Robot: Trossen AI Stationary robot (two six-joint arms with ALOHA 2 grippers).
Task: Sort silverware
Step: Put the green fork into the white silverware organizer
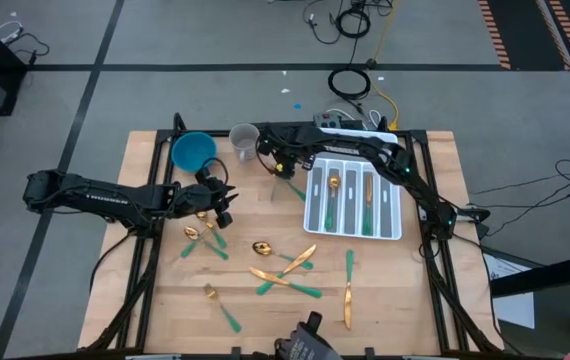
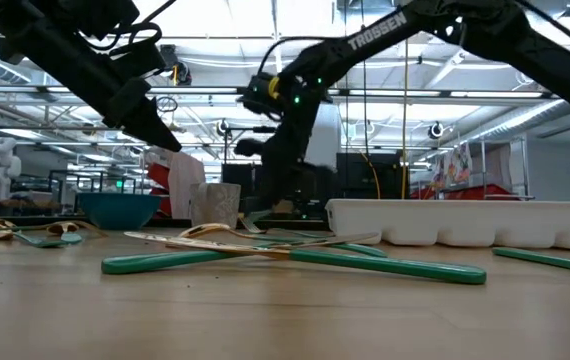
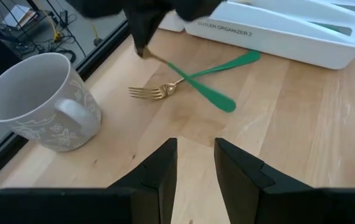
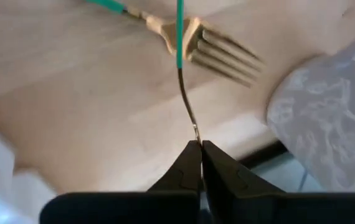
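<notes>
My right gripper (image 4: 199, 148) reaches past the white organizer tray (image 1: 309, 215) toward the table's far middle, shut on a green-handled piece of silverware (image 3: 210, 94). That piece crosses over a gold fork (image 3: 159, 92) with a green handle that lies flat on the wood next to the cup (image 3: 34, 99). My left gripper (image 3: 195, 158) hovers open above the table at centre left (image 1: 221, 203), with only bare wood between its fingers. More silverware (image 1: 285, 270) lies scattered on the near half of the table. My right gripper pinches the thin gold metal end (image 4: 193, 127) of the piece between its two fingertips, coming from above and slanting down. The piece runs away from the fingers, tilted, its green handle end (image 3: 227, 104) low at the table where it crosses the fork's neck.
A blue bowl (image 1: 193, 150) and the patterned cup (image 1: 244, 140) stand at the far left of the table. The tray holds several pieces in its slots. Loose forks and spoons lie near my left gripper (image 1: 200, 232) and along the near edge.
</notes>
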